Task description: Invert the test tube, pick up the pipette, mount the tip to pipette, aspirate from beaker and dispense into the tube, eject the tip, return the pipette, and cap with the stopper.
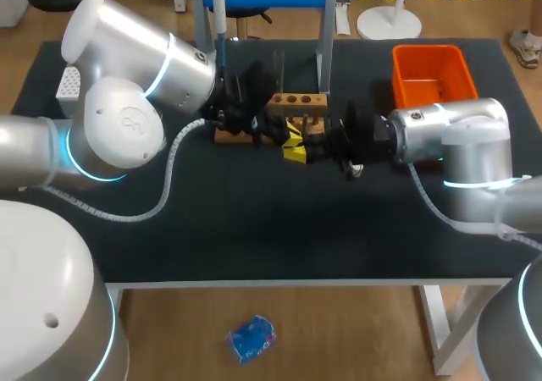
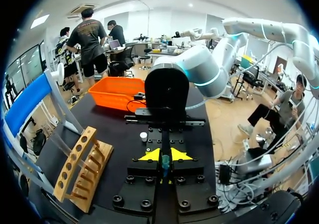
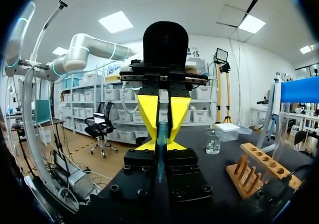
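Inversion step in hand, by my reading: left hand (image 2: 164, 157) and right hand (image 3: 160, 145) meet nose to nose just in front of the wooden rack (image 1: 298, 102), both closed on the test tube (image 3: 160, 169) between them; next move calls for one hand to release cleanly before the other turns; dark surface (image 1: 254, 229) also carries beaker (image 3: 213, 142) and orange bin (image 1: 432, 72).

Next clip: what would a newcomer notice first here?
The left gripper and right gripper meet tip to tip in the middle, yellow tips together, both shut on a tube. Just behind them stands a wooden rack, and an orange bin sits farther right, at the back.
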Motion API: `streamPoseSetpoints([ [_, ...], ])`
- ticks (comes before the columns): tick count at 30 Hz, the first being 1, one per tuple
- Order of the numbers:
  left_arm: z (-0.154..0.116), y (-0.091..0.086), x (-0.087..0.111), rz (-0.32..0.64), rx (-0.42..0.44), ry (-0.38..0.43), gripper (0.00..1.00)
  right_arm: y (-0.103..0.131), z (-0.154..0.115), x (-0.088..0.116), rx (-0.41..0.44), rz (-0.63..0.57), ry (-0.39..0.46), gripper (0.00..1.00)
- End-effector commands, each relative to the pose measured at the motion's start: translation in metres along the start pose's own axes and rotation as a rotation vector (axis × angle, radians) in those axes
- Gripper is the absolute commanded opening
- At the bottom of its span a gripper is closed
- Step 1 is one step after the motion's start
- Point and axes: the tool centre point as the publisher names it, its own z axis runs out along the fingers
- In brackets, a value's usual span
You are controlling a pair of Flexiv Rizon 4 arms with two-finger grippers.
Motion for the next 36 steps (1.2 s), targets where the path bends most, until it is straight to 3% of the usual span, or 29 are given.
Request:
streamPoseSetpoints([
  [1,-0.003,0.001,0.001,0.005,0.037,-0.045,1.0,0.0,-0.001,0.002,0.001,-0.002,0.005,0.0],
  [5,-0.014,-0.003,-0.002,0.011,0.071,-0.082,1.0,-0.002,-0.003,0.003,0.003,0.0,0.004,0.0],
  [11,-0.035,-0.007,-0.012,0.015,0.047,-0.17,1.0,-0.004,-0.013,0.013,0.0,0.006,-0.003,0.0],
  [26,-0.035,-0.007,-0.012,0.015,0.047,-0.17,1.0,0.002,-0.061,0.059,-0.004,-0.01,-0.033,0.0],
  [36,-0.035,-0.007,-0.012,0.015,0.047,-0.17,1.0,0.002,-0.093,0.07,-0.018,-0.003,-0.04,0.0],
])
